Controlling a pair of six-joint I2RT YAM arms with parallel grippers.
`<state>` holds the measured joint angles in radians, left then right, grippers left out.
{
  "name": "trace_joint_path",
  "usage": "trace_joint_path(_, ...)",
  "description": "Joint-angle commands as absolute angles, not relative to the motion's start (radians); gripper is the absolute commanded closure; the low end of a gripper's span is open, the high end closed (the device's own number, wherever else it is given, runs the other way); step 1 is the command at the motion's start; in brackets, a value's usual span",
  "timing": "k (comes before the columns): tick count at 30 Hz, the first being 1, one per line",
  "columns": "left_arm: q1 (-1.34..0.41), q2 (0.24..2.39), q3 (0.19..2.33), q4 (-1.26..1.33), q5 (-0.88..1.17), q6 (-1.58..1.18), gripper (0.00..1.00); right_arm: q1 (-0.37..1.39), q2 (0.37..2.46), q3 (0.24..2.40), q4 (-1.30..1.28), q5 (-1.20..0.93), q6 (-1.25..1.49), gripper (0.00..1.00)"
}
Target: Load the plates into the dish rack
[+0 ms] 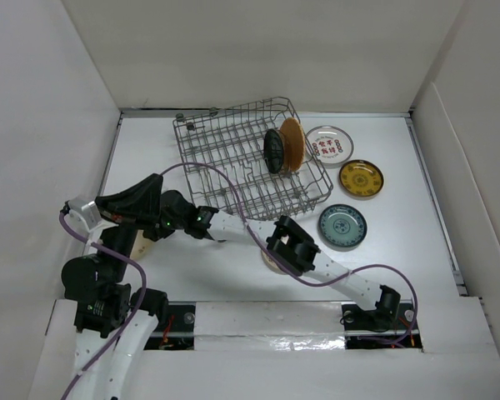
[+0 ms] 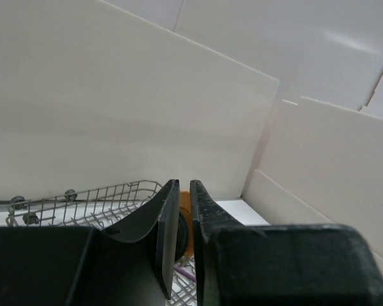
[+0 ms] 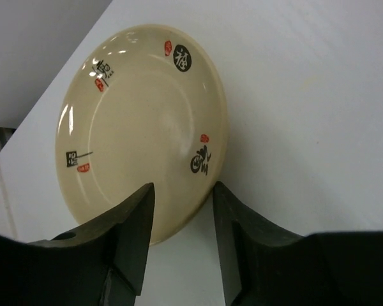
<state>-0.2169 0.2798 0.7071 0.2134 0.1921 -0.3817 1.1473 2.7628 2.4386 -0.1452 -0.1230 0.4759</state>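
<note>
The cream plate (image 3: 140, 121) with black and red marks lies flat on the white table near its left edge; in the top view the cream plate (image 1: 138, 244) mostly hides under the arms. My right gripper (image 3: 182, 186) stands open astride its near rim, one finger over the dish and the other beside it. It reaches far left (image 1: 152, 233). My left gripper (image 2: 184, 185) hangs above (image 1: 157, 185), all but shut on nothing, aimed at the dish rack (image 1: 221, 150). A black plate (image 1: 273, 151) and an orange-brown plate (image 1: 292, 143) stand upright in it.
Right of the rack lie a white plate with red marks (image 1: 327, 143), a yellow plate (image 1: 361, 178) and a teal plate (image 1: 342, 226). A pale plate (image 1: 269, 263) peeks from under my right arm's elbow. White walls close in on the left, back and right.
</note>
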Motion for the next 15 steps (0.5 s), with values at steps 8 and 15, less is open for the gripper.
trace_joint_path(8,-0.249,0.242,0.719,0.244,0.137,-0.334,0.88,1.15,2.666,2.284,-0.065,-0.198,0.535,1.0)
trace_joint_path(15,-0.249,0.225,0.696,0.239,0.101,-0.316,0.87,1.15,2.528,2.148,0.097,-0.163,0.529,1.0)
